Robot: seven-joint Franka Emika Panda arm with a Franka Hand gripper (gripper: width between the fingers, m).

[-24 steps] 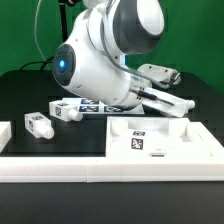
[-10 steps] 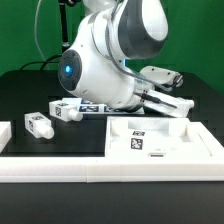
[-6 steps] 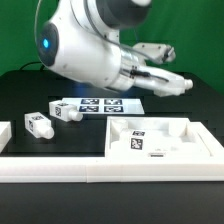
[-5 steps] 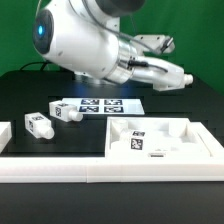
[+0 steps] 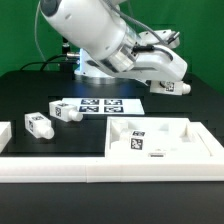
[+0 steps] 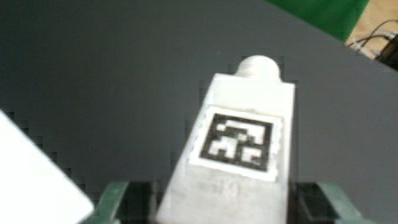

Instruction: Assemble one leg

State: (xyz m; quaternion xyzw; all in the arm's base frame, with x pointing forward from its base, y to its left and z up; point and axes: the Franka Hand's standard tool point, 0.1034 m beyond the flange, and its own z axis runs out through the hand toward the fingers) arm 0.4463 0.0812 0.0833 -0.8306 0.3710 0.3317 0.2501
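Observation:
My gripper (image 5: pixel 157 77) is shut on a small white square-section leg (image 5: pixel 175 85) and holds it in the air, well above the table, at the exterior view's right. In the wrist view the leg (image 6: pixel 240 140) runs away from the camera with its black-and-white tag facing me and a rounded peg at its far end. The green fingers (image 6: pixel 121 200) press on both its sides, around my gripper (image 6: pixel 222 208). Two more white legs (image 5: pixel 40 124) (image 5: pixel 66 110) lie on the black table at the exterior view's left.
The large white square panel (image 5: pixel 190 145) with raised rims and a tag lies at the front right. The marker board (image 5: pixel 100 104) lies flat behind it. A white part (image 5: pixel 3 133) shows at the left edge. A long white ledge (image 5: pixel 110 172) runs along the front.
The arm has risen and swung up from low over the table behind the panel. The gripped leg has gone up with it and now hangs high at the right.

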